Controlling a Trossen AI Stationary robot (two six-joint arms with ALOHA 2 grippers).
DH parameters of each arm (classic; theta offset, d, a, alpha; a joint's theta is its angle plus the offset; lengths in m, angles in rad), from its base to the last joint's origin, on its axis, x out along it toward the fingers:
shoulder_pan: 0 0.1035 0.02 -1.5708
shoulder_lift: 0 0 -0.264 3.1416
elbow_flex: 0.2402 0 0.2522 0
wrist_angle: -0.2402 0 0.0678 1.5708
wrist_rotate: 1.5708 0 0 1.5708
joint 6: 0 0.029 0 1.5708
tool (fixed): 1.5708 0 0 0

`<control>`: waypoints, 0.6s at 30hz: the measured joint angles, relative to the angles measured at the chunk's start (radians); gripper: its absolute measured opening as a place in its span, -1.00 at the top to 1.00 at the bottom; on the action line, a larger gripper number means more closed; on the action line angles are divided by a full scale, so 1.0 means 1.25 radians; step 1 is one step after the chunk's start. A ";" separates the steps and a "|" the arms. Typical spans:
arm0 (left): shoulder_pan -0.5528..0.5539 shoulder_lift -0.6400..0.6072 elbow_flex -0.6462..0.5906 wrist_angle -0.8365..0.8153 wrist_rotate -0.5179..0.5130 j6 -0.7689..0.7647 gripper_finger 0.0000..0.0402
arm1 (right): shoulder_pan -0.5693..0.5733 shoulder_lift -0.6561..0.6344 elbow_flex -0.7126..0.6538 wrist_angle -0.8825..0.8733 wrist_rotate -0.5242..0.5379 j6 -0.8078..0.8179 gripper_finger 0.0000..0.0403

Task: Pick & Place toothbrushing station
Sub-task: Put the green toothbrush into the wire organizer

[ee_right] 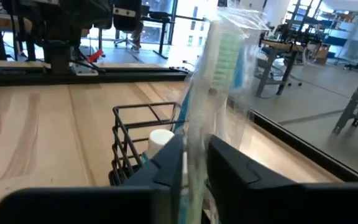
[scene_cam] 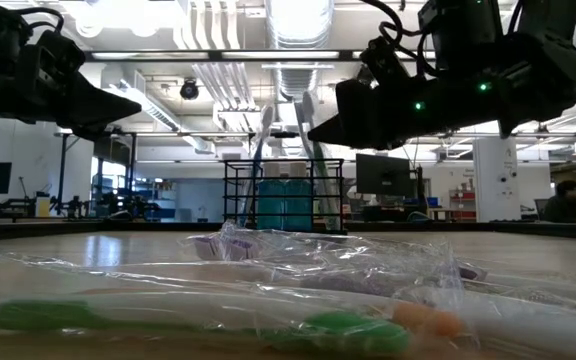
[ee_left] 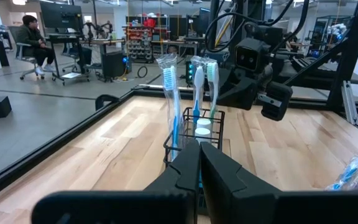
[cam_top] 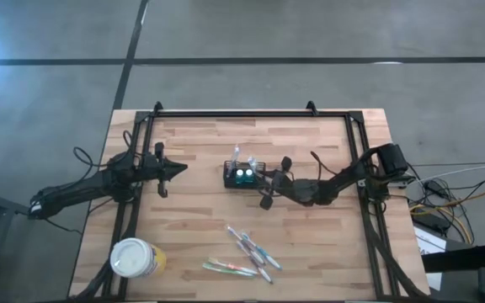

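Wooden bench (cam_top: 192, 219), mesh caddy (cam_top: 243, 175) mid-bench. Right gripper (ee_right: 194, 163) just beside it, jaws opening around a wrapped toothbrush (ee_right: 219, 68). Left gripper (cam_top: 178, 167) well apart, jaws pressed together

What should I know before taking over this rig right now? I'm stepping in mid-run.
Left gripper: shut, empty, hovering apart from the caddy.
Right gripper: opening around a wrapped toothbrush, upright at the caddy, mid-table.
Done: some toothbrushes stand upright in the caddy.
Left: several loose toothbrushes lie on the table, apart from the caddy. I cannot tell whether the one between the right gripper's jaws is seated yet.
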 joint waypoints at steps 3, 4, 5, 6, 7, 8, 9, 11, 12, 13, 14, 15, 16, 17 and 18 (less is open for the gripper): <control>0.000 0.000 0.000 0.000 0.000 0.000 0.91 | 0.000 -0.012 0.000 0.002 -0.009 -0.006 0.48; 0.000 0.000 0.000 0.000 0.000 0.000 0.91 | 0.001 -0.019 0.000 0.001 -0.021 -0.012 0.42; 0.000 0.000 0.000 0.000 0.000 0.000 0.91 | 0.001 -0.027 0.000 0.001 -0.030 -0.019 0.37; 0.000 0.000 0.000 0.000 0.000 0.000 0.91 | 0.004 -0.036 0.000 0.002 -0.033 -0.021 0.33; 0.000 0.000 0.000 0.000 0.000 0.000 0.91 | 0.006 -0.046 0.001 0.002 -0.034 -0.022 0.29; 0.000 0.000 0.000 0.000 0.000 0.000 0.91 | 0.009 -0.057 0.002 0.002 -0.034 -0.023 0.26; 0.000 0.000 0.000 0.000 0.000 0.000 0.91 | 0.011 -0.068 0.002 0.000 -0.035 -0.025 0.23; 0.000 0.000 0.000 0.000 0.000 0.000 0.91 | 0.017 -0.087 0.001 0.001 -0.034 -0.030 0.18; 0.000 0.000 0.000 0.000 0.000 0.000 0.91 | 0.020 -0.098 0.000 -0.002 -0.034 -0.035 0.16; 0.000 0.000 0.000 0.000 0.000 0.000 0.91 | 0.022 -0.107 0.000 -0.011 -0.034 -0.038 0.15; 0.000 0.000 0.000 0.000 0.000 0.000 0.91 | 0.024 -0.114 0.000 -0.019 -0.034 -0.037 0.13; 0.000 0.000 0.000 0.000 0.000 0.000 0.91 | 0.024 -0.124 0.000 -0.037 -0.035 -0.029 0.12; 0.000 0.000 0.000 0.001 0.000 0.000 0.91 | 0.024 -0.131 0.000 -0.055 -0.035 -0.018 0.11; 0.000 0.001 0.000 0.001 0.000 0.000 0.91 | 0.023 -0.134 0.000 -0.068 -0.034 -0.006 0.11; 0.000 0.001 0.000 0.001 0.000 0.000 0.91 | 0.023 -0.137 0.000 -0.083 -0.033 0.001 0.11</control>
